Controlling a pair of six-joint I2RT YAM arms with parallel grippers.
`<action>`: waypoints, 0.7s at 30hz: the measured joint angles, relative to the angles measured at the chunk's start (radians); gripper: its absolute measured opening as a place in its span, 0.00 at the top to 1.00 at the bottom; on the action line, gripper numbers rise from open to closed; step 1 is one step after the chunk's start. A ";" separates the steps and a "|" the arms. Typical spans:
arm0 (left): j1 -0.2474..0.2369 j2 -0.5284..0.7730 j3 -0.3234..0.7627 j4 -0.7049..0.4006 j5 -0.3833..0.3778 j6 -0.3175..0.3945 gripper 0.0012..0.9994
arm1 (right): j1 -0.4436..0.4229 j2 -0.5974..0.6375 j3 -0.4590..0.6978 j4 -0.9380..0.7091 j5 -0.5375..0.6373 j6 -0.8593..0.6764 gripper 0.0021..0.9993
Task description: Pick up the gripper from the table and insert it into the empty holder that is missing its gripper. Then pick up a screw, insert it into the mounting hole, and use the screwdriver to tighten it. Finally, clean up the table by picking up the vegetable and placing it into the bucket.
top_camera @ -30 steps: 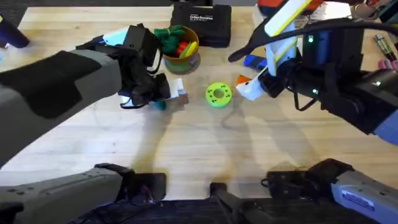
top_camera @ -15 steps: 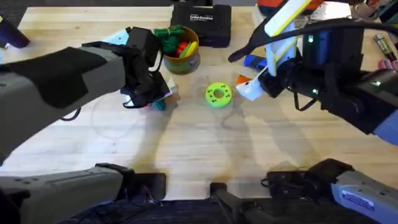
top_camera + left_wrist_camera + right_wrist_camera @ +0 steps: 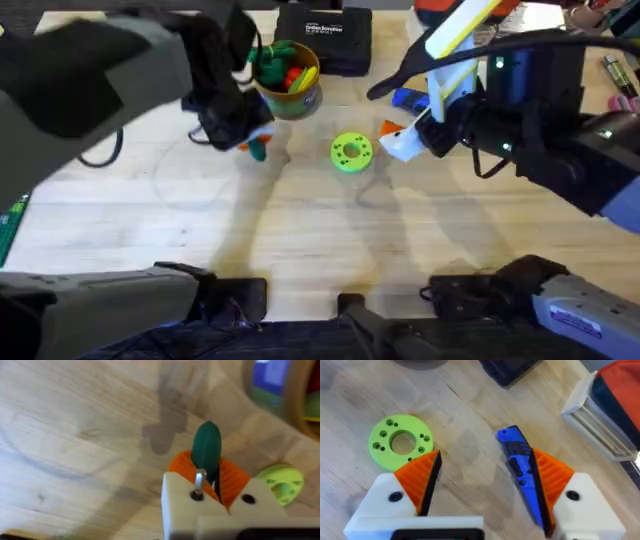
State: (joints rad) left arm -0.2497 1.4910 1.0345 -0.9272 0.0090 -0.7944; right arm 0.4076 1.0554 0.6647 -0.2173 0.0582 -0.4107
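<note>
Pinching the vegetable (image 3: 207, 450) between its orange pads, the left gripper (image 3: 250, 140) hangs lifted above the table (image 3: 300, 250), just at eight o'clock of the bucket (image 3: 292, 80) (already crowded with toy vegetables). Cleanup looks to be the step in hand; next it must carry the vegetable over the rim toward two o'clock and let go. Beyond the green disc (image 3: 351, 152), the right gripper (image 3: 485, 480) rests with fingers spread, the screwdriver (image 3: 522, 472) lying against one pad.

A pale wooden worktop (image 3: 320, 240) with visible grain fills the scene, evenly lit, with soft shadows falling across its middle. A dark strip runs beyond its far edge.
</note>
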 joint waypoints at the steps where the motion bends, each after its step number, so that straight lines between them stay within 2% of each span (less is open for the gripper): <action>1: 0.000 0.000 0.046 -0.014 0.008 0.000 0.98 | 0.000 0.000 0.000 0.000 0.000 0.000 0.01; 5: 0.000 0.000 0.162 0.000 0.034 -0.001 0.98 | 0.000 0.000 0.000 0.000 0.000 0.000 0.01; 6: 0.000 -0.001 0.178 0.062 0.045 -0.001 0.98 | 0.000 0.000 0.000 0.000 0.000 0.000 0.01; 10: 0.000 0.000 0.178 0.146 0.051 -0.007 0.94 | 0.000 0.000 0.000 0.000 0.000 0.000 0.01; 16: 0.000 0.038 0.178 0.286 0.052 -0.008 0.94 | 0.000 0.000 0.000 0.000 0.000 0.000 0.01; 18: 0.000 0.066 0.178 0.322 0.059 -0.010 0.89 | 0.000 0.000 0.000 0.000 0.000 0.000 0.01; 20: 0.000 0.097 0.178 0.350 0.072 -0.012 0.78 | 0.000 0.000 0.000 0.000 0.000 0.000 0.01; 21: 0.000 0.108 0.178 0.356 0.076 -0.014 0.76 | 0.000 0.000 0.000 0.000 0.000 0.000 0.01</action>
State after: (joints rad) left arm -0.2497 1.5986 1.2129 -0.5708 0.0845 -0.8085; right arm 0.4076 1.0557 0.6647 -0.2169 0.0582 -0.4107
